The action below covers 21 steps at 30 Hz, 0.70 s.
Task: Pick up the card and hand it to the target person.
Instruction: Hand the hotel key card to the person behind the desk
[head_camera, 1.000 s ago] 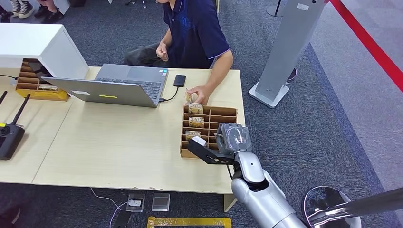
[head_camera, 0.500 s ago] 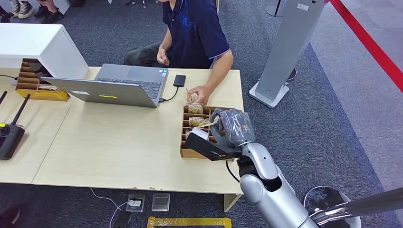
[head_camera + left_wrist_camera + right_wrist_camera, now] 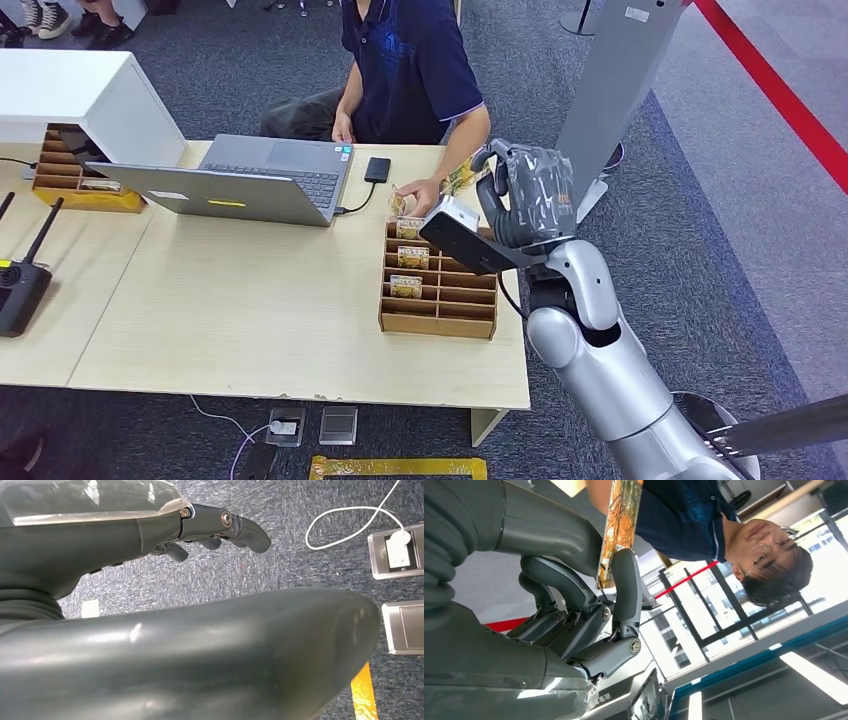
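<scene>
Right hand, grey ribbed cover w/ dark fingers, has risen since 0.5 s ago: it was low over the brown cardboard slotted card tray, now it's up above the tray's far end, close to the seated person in a dark blue polo shirt. Thin flat card w/ orange-yellow leafy print came up with it, clear of the tray. Person's hand is at the tray's far slots as before, fingers on another card there.

Silver arm is smooth, rounded metal; tray is matte cardboard w/ thin dividers, a few patterned cards standing in the left column. Table is pale wood laminate, carpet grey-blue speckled. Open grey laptop sits just left of the tray.

Right wrist view: card is pinched edge-on between thick grey thumb and a dark fingertip, most of it sticking out past them (other fingers curled below).

Left hand hangs over carpet, fingers loosely bent, apart, holding nothing.
</scene>
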Available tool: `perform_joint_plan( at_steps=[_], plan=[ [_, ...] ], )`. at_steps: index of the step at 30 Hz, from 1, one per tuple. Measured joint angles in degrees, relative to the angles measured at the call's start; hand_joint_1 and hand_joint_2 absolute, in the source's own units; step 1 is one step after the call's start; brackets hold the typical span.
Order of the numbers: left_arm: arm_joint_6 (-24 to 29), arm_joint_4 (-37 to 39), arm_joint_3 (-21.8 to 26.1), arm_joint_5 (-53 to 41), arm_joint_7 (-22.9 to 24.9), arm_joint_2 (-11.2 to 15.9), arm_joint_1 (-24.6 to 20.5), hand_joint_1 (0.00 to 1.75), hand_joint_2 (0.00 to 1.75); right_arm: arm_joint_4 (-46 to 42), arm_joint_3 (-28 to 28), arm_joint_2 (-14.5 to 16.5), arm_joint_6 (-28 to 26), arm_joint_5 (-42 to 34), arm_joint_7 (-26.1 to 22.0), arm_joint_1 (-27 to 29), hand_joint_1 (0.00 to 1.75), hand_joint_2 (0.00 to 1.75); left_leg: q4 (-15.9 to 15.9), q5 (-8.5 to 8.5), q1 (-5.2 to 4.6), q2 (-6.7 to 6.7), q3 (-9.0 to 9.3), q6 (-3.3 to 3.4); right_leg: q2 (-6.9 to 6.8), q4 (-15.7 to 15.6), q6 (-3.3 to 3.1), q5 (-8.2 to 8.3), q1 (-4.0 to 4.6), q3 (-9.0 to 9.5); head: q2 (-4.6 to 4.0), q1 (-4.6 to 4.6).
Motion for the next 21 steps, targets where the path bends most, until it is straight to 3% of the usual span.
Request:
perform_joint_plan(
  at_steps=[10,21],
  plan=[
    [1.21,0.0,0.0,0.04,0.38,0.0,-0.03,0.0,0.0,16.89,-0.64,5.06,-6.41,-5.31,-2.7,-8.88,1.59,1.75,0.0,0.0,0.0,0.0,-0.03,0.0,-0.02,0.01,0.0,0.0,0.0,-0.02,0.01,-0.03],
    [2.4,0.0,0.0,-0.21,0.39,0.28,-0.07,0.0,0.0,33.55,-0.69,9.46,-13.39,-3.12,4.6,-15.1,1.62,1.75,0.0,0.0,0.0,0.0,-0.02,0.0,-0.02,0.01,0.0,0.0,0.0,-0.02,0.0,0.01]
  ],
)
